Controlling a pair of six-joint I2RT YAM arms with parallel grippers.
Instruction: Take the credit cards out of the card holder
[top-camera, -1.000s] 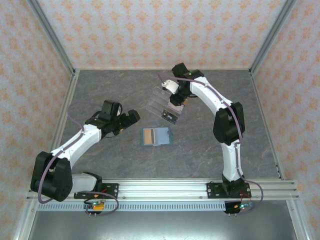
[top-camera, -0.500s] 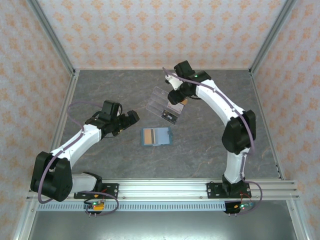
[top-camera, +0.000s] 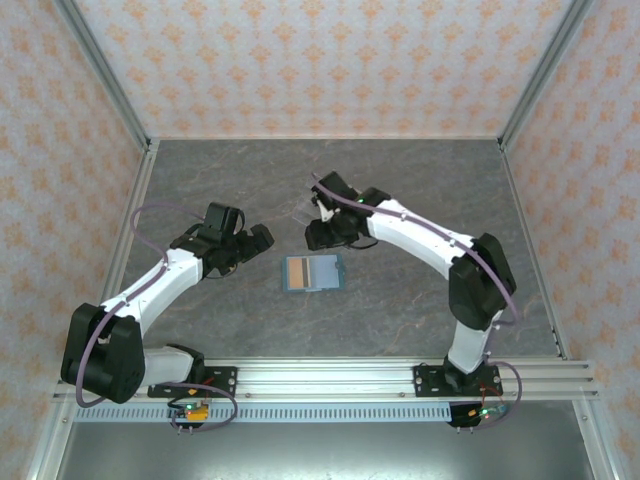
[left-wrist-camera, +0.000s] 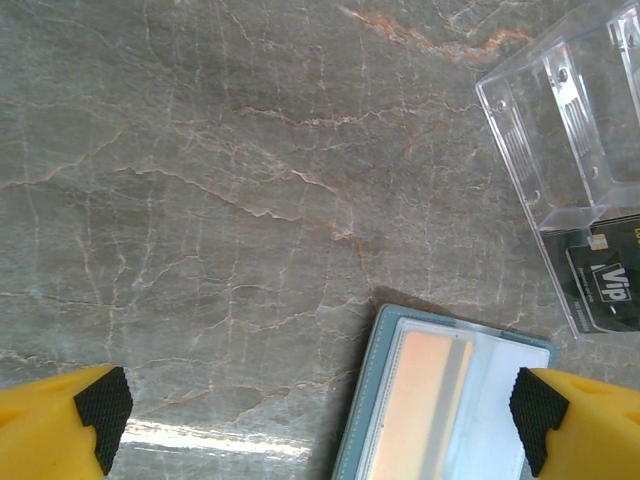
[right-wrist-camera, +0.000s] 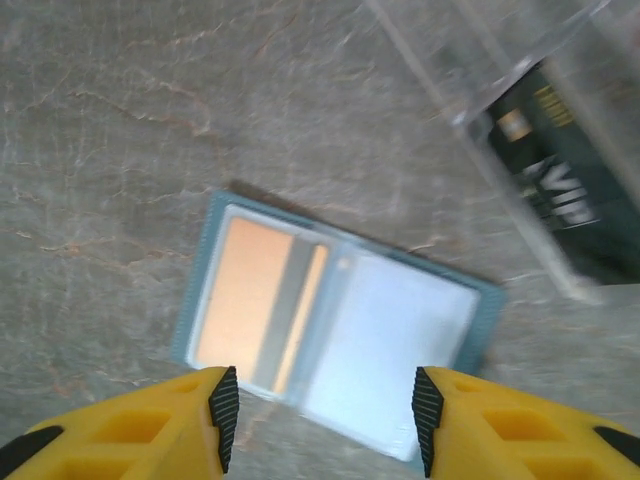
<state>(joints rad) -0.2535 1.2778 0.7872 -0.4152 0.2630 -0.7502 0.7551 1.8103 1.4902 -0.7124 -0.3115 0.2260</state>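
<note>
R pincer (right-wrist-camera: 325, 418) half-open, empty, over card holder (right-wrist-camera: 335, 320)

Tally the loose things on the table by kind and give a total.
card holder: 1
clear stand: 1
cards: 3 (orange card in the card holder, dark card and another card in the clear stand)
Total: 5
</note>
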